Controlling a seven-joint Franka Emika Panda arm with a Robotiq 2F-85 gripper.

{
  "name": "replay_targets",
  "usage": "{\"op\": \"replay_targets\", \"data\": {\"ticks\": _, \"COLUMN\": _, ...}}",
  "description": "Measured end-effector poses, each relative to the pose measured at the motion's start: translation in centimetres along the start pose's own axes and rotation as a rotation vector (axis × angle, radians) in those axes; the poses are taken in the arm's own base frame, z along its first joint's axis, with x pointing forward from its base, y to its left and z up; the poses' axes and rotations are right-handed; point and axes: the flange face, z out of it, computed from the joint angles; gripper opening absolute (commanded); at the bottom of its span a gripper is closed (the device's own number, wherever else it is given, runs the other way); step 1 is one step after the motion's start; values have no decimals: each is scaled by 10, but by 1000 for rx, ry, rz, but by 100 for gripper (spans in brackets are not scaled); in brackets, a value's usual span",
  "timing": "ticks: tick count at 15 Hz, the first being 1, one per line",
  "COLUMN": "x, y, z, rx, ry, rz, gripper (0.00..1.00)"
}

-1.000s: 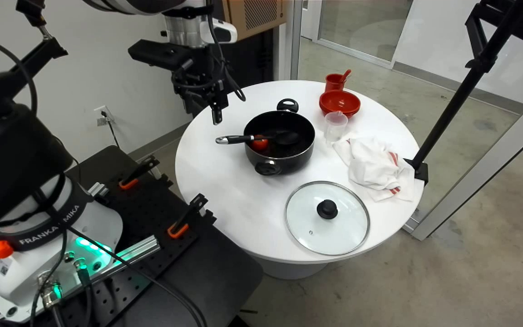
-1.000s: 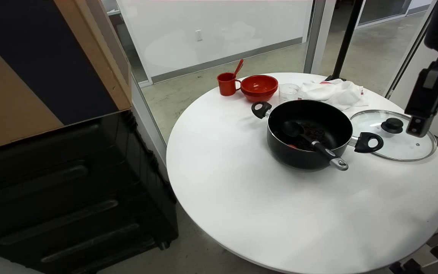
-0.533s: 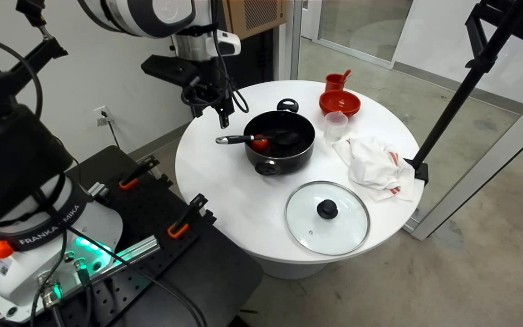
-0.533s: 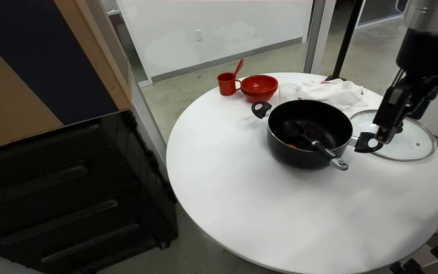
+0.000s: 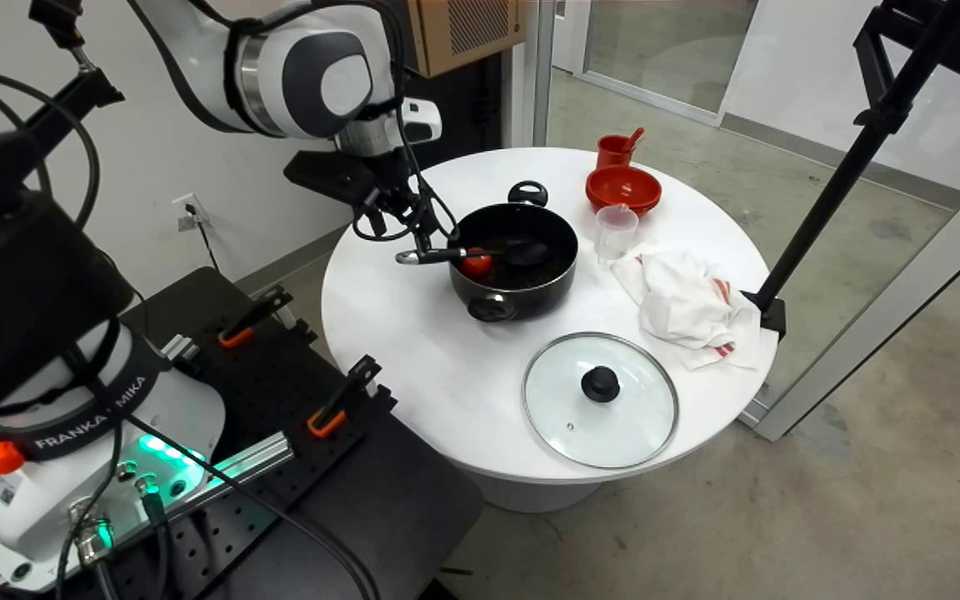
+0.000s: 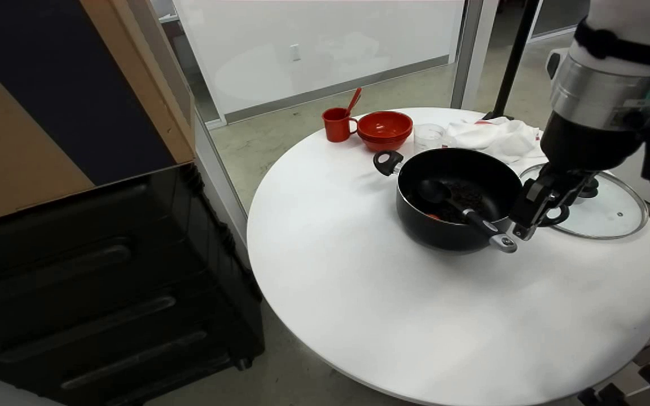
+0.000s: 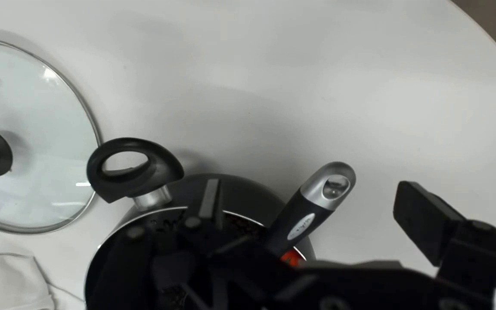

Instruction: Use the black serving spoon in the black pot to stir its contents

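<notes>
Fingers [image 7: 424, 219]: spread wide apart, holding nothing; in the wrist view the handle of the black serving spoon [image 7: 304, 215] shows between them. In both exterior views one of them stands right by that handle; whether it touches cannot be told.
Bench [image 6: 415, 316]: round and white-topped, bearing the things listed below.
Black pot [image 6: 449, 237]: upright on the bench, its two side handles standing out on opposite sides.
Glass lid [image 5: 563, 383]: flat on the bench near the pot, black knob [image 5: 601, 384] uppermost, a metal band around the edge.
White towel [image 5: 680, 308]: crumpled, with red stripes, near the bench's edge and beside the lid.
Black serving spoon: tilted in the pot, its bowl down inside and its handle leaning over the rim, the silver-coloured end out past the wall.
Red bowls [image 6: 384, 141]: nested, near one of the pot's side handles.
Red mug [image 6: 336, 127]: upright just beside the bowls, its handle turned toward them.
Clear plastic cup [image 5: 617, 233]: upright, between the bowls and the towel.
Pot's contents [image 6: 466, 197]: small dark bits on the pot's floor, and a red piece [image 5: 477, 267] close to the wall, near the spoon's handle.
Red utensil [image 6: 354, 100]: standing aslant in the mug, too small to identify.
</notes>
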Motion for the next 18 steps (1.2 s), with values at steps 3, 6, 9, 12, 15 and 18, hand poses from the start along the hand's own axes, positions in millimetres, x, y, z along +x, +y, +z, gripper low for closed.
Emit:
{"op": "replay_targets", "data": {"ticks": 3, "x": 8, "y": -9, "z": 16, "rx": -13, "ry": -10, "rz": 10, "gripper": 100}}
{"op": "replay_targets", "data": {"ticks": 6, "x": 17, "y": -17, "z": 29, "rx": -27, "ry": -15, "rz": 18, "gripper": 100}}
{"op": "replay_targets", "data": {"ticks": 9, "x": 25, "y": -20, "z": 41, "rx": -43, "ry": -12, "rz": 28, "gripper": 100}}
{"op": "replay_targets", "data": {"ticks": 12, "x": 33, "y": -19, "z": 52, "rx": -60, "ry": -8, "rz": 42, "gripper": 100}}
{"op": "replay_targets", "data": {"ticks": 15, "x": 40, "y": -19, "z": 61, "rx": -75, "ry": -10, "rz": 52, "gripper": 96}}
{"op": "replay_targets", "data": {"ticks": 18, "x": 44, "y": -17, "z": 68, "rx": -91, "ry": -14, "rz": 71, "gripper": 72}}
